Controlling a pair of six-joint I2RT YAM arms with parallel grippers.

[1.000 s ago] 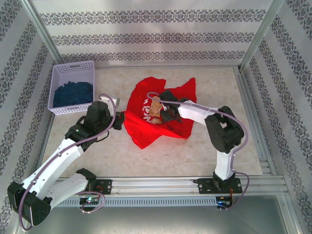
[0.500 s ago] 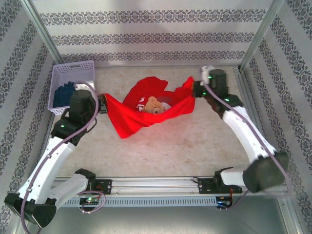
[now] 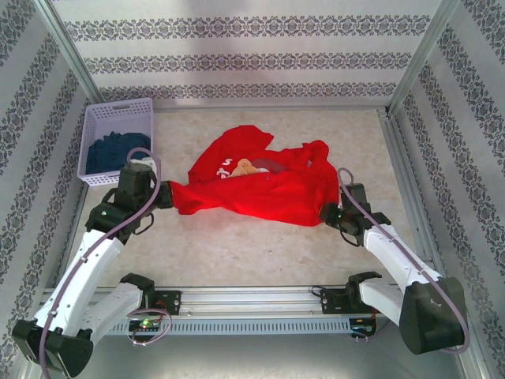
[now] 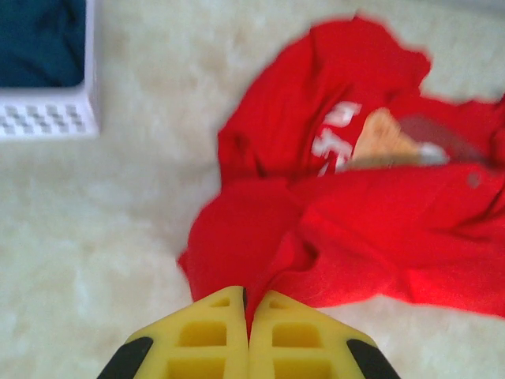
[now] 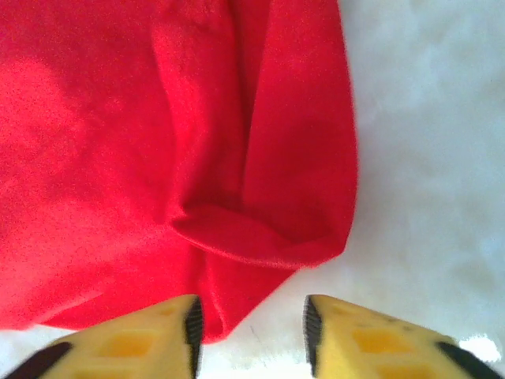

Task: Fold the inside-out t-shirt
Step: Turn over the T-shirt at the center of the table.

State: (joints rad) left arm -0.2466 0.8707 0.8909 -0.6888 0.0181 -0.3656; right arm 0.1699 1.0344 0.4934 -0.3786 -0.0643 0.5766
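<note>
The left gripper point(image 4: 247, 308) has its yellow fingers pressed flat together, and a thin pinch of the inside-out t-shirt point(image 4: 371, 213) is clamped in the seam between them. From that pinch the red cloth fans away from the wrist in bunched folds. The right gripper point(image 5: 251, 320) stands released, its two fingers apart with pale table showing in the gap. A folded corner of the shirt lies just ahead of the fingertips. Its lowest tip reaches down beside the inner face of the finger on the left of the wrist view, but nothing is gripped. From above, the shirt lies crumpled on the table point(image 3: 237, 245), a little beyond its middle, and stretches as a wide band between the two grippers. The left one holds the band's left end and the right one sits at its lower right corner. A rounded hump of cloth rises behind the band, and a white print point(image 3: 237, 168) with a tan patch beside it shows there. At the far left of the table, well apart from the shirt, stands a white basket point(image 3: 118, 104) holding a dark blue cloth point(image 3: 114, 151).
</note>
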